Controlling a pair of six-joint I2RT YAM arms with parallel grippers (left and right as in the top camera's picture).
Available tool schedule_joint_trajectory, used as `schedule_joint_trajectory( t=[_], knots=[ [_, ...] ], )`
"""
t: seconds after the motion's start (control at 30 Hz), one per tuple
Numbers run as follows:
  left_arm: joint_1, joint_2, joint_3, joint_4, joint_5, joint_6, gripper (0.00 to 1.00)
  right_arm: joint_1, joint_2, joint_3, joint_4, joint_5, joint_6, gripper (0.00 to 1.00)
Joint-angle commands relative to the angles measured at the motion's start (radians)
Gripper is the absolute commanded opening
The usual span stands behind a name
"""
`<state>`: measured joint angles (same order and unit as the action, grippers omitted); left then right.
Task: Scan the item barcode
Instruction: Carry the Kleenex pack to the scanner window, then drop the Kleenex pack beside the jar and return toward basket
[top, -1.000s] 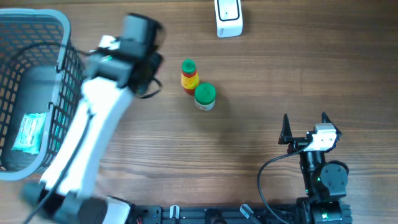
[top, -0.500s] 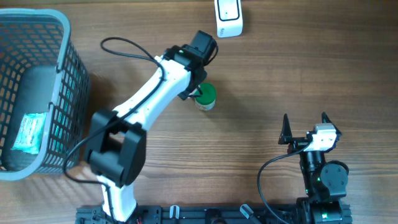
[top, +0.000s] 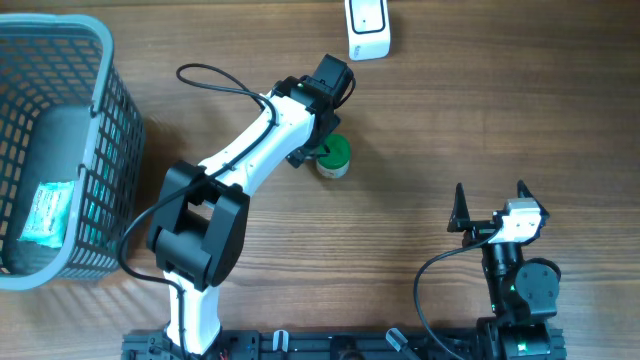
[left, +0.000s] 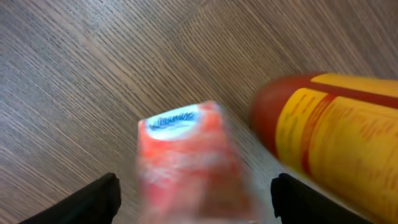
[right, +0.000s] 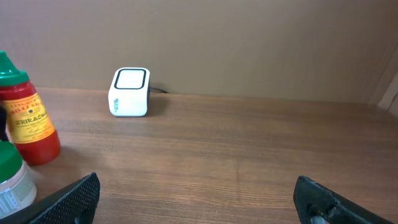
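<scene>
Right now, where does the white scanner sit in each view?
Overhead: scanner at top edge, just right of centre.
Left wrist: not in view.
Right wrist: scanner left of centre, against the back wall.
Shared landmark: green-lidded jar, overhead and right wrist.

The sauce bottle (right: 28, 124) is red, its cap (right: 7, 68) green, the scanner (right: 129, 93) white.

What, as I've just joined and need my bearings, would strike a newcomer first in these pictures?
The white left robot arm reaches over mid-table, by a green-lidded jar. Below the open left gripper is a blurred orange-red packet, beside a red sauce bottle with yellow label. A grey plastic mesh basket fills the far left.
</scene>
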<state>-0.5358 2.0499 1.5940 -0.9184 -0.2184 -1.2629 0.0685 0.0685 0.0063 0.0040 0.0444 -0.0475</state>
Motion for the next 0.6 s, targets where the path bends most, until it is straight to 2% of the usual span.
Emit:
schedule_joint_trajectory(
  t=[0.0, 0.23, 0.3, 0.57],
  knots=[
    [-0.003, 0.011, -0.004, -0.036, 0.0, -0.001, 0.91, -0.004, 0.002, 0.0, 0.004, -0.016, -0.005, 1.0],
    [-0.006, -0.063, -0.004, -0.08, -0.045, 0.0, 1.0, -0.004, 0.002, 0.0, 0.004, -0.016, -0.005, 0.99],
    [-0.01, -0.105, -0.004, -0.089, -0.082, 0.0, 1.0, -0.004, 0.002, 0.0, 0.004, -0.016, -0.005, 1.0],
    [0.013, -0.307, -0.004, -0.095, -0.336, 0.0, 1.0, -0.004, 0.002, 0.0, 0.004, -0.016, -0.005, 1.0]
  ],
)
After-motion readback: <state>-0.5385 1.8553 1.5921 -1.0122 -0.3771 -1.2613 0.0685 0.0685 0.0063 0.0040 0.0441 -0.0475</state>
